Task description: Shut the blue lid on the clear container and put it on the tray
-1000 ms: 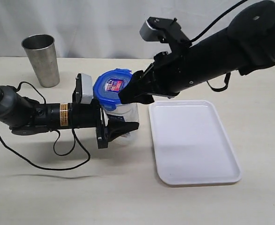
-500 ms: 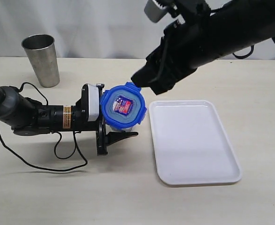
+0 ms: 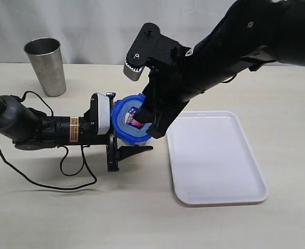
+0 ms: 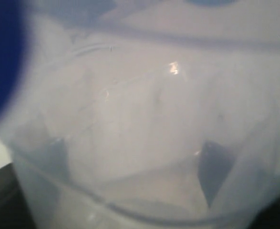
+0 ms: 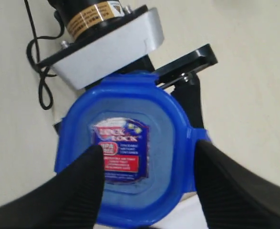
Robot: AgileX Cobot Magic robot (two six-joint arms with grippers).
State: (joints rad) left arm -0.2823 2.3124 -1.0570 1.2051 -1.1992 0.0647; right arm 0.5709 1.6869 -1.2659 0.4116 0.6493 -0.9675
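Note:
The blue lid (image 3: 129, 118) with its red-and-white label sits on the clear container (image 4: 140, 119), which is tipped so the lid faces the exterior camera. My left gripper (image 3: 135, 138) reaches in from the left and is shut on the container's body; one dark finger (image 4: 215, 167) shows through the clear wall. My right gripper (image 3: 149, 123) hangs open right over the lid (image 5: 125, 148), its black fingers (image 5: 77, 186) spread either side of the label. Most of the container is hidden behind the lid and the right arm. The white tray (image 3: 214, 155) lies just right of them.
A tapered steel cup (image 3: 45, 65) stands at the back left. The left arm's black cable (image 3: 64, 176) loops on the table in front of it. The left wrist's camera housing (image 5: 106, 47) sits beside the lid.
The left gripper rolled the container so its lid turned toward the camera. The right arm lifted away, then swung back down over the lid, jaws still open.

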